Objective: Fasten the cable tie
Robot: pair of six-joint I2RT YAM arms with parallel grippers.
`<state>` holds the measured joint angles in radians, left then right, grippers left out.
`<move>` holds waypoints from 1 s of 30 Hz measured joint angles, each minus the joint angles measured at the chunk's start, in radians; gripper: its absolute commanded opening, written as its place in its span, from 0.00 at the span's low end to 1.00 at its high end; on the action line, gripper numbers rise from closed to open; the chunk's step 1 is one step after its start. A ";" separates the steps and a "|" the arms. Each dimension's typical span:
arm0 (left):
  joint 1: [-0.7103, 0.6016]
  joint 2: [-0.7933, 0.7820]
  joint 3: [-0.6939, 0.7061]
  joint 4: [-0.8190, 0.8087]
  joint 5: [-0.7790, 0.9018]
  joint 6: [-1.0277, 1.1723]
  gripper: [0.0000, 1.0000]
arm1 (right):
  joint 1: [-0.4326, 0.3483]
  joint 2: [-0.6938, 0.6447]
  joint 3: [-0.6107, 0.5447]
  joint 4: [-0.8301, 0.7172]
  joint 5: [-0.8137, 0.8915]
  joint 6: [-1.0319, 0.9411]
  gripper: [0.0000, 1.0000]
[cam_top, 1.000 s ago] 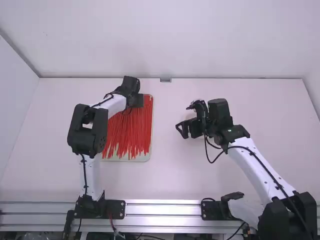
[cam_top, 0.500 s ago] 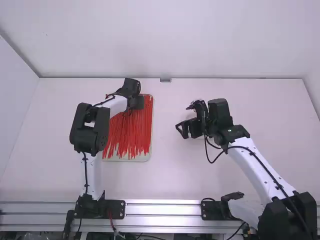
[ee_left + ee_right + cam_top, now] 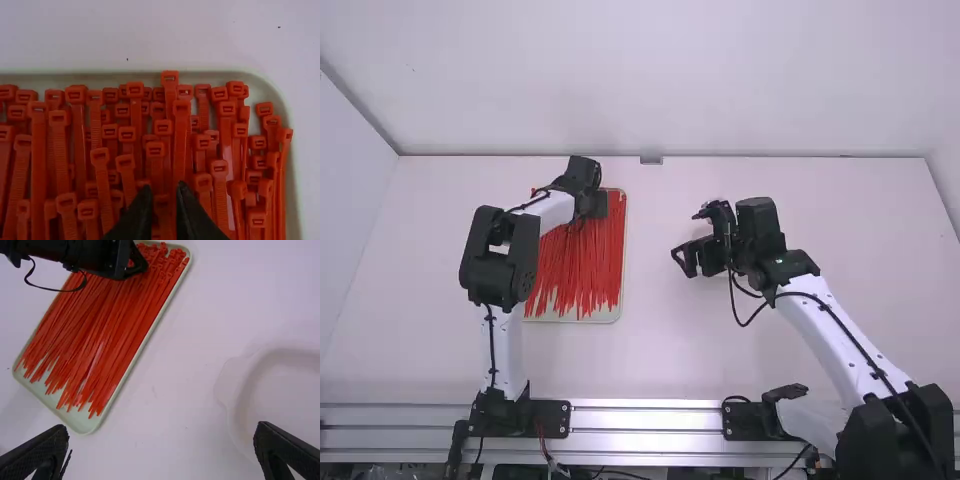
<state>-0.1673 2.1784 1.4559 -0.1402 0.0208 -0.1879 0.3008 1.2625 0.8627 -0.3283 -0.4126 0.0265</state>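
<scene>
High view notes: white table (image 3: 790, 190); on it, left of middle, pale tray (image 3: 570, 318) heaped with a pile (image 3: 575, 265) of red ties. Left arm folded over tray, left gripper (image 3: 160, 220) down among the heads at far end, fingers nearly together, not yet pinching a cable tie (image 3: 161, 197). Right gripper (image 3: 698, 257) above bare table, well apart from tray, spread wide. Likely light, springy, slick nylon; best gripped just behind head, tail left free for threading.

obstacles: tray (image 3: 570, 317) packed with cable ties (image 3: 582, 262) | table (image 3: 655, 305) centre free | clear tub (image 3: 226, 386) nearby
</scene>
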 measured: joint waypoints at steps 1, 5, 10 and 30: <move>0.000 0.000 0.000 0.000 0.000 0.000 0.13 | 0.000 0.000 0.000 0.000 0.000 0.000 0.99; 0.000 0.000 0.000 -0.002 0.000 0.000 0.12 | 0.000 0.000 0.000 0.000 0.000 0.000 0.99; 0.000 0.000 0.000 -0.003 0.000 0.000 0.09 | 0.000 0.000 0.000 0.000 0.000 0.000 0.99; 0.000 0.000 0.006 -0.006 0.025 0.000 0.14 | 0.000 0.000 0.000 0.000 0.000 0.000 0.99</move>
<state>-0.1677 2.1784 1.4624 -0.1467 0.0460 -0.1875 0.3008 1.2625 0.8627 -0.3283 -0.4126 0.0265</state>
